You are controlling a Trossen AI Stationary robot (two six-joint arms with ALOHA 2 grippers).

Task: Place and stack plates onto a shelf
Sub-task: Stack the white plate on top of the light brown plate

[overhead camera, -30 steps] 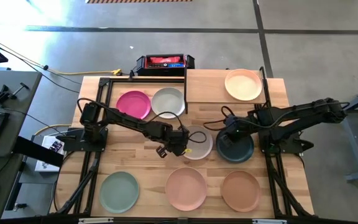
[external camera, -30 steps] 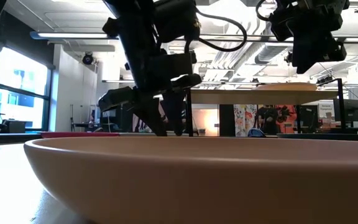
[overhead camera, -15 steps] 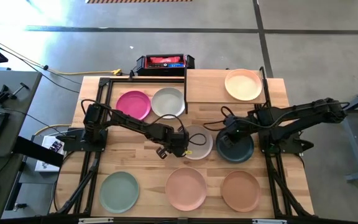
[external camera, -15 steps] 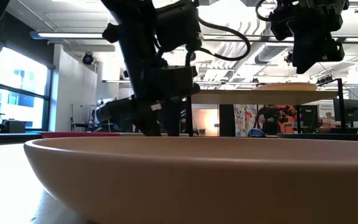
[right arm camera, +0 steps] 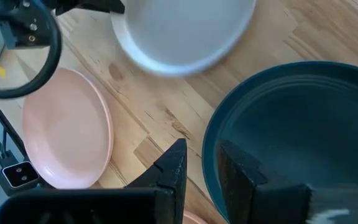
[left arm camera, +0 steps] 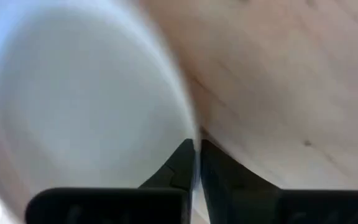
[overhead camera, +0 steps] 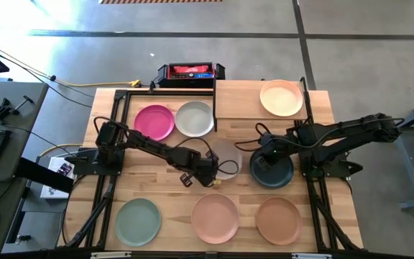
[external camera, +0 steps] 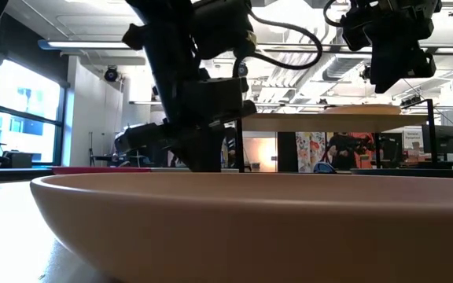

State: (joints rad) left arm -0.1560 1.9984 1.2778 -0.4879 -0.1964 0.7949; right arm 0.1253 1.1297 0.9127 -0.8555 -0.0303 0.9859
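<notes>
Tabletop (overhead camera: 157, 180): left fingers (left arm camera: 188, 163) pinch grey plate (left arm camera: 73, 99) rim.

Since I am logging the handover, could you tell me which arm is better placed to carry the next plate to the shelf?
Probably the left: its tool is clamped on the rim of the light grey plate. The right tool only hovers above the dark teal plate, fingers apart. The shelf is behind both.
</notes>
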